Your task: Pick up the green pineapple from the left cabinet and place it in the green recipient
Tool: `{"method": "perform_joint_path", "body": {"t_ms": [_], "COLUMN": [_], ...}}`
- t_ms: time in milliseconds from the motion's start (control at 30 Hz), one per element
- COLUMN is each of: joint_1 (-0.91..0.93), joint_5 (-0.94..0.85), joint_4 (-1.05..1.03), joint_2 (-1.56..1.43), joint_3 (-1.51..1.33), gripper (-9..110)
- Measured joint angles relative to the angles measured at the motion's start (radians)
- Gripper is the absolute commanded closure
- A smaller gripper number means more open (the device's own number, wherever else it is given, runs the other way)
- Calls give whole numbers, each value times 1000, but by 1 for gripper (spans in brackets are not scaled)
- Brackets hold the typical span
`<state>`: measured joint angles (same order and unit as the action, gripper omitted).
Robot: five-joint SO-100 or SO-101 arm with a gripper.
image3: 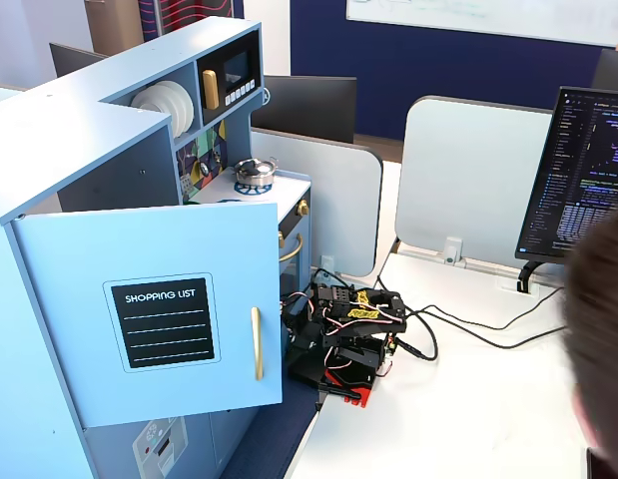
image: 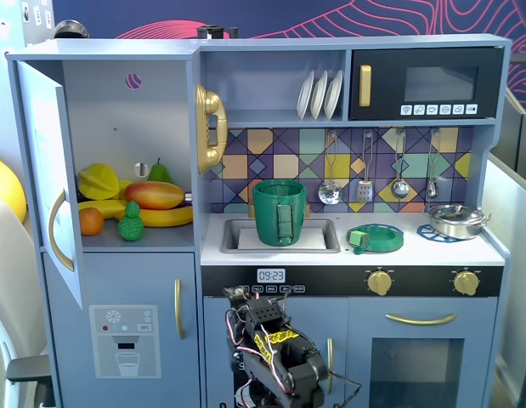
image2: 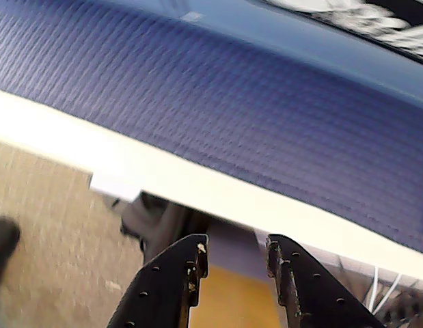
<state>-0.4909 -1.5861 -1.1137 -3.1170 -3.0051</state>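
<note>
Folded arm's claw (image2: 233,263) gapes empty; green pineapple (image: 131,223) stands upright, crown up.

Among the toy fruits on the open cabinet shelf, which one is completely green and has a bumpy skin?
The green pineapple, standing at the shelf's front edge beside the orange. The green pear at the back is smooth.

Left cabinet (image: 152,110), door open. Its shelf (image: 161,236) carries the green pineapple (image: 131,223) at the front edge, an orange (image: 91,221) to its left, bananas (image: 165,216) with a mango (image: 154,195) on top, a yellow fruit (image: 98,180) behind. Counter (image: 364,253): green recipient (image: 279,212) upright in the sink (image: 237,236); flat green dish (image: 376,237) and steel pot (image: 456,219) to the right.
</note>
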Motion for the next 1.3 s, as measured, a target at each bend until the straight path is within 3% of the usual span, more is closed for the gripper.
{"method": "perform_joint_path", "body": {"t_ms": [267, 833, 1100, 1300], "joint_1": [-167, -241, -241, -241], "joint_5": [-32, -132, -114, -98], "joint_4": [449, 811, 939, 971], "joint_2": [173, 373, 465, 517], "joint_3": [95, 351, 457, 505], "gripper": [101, 99, 78, 71]}}
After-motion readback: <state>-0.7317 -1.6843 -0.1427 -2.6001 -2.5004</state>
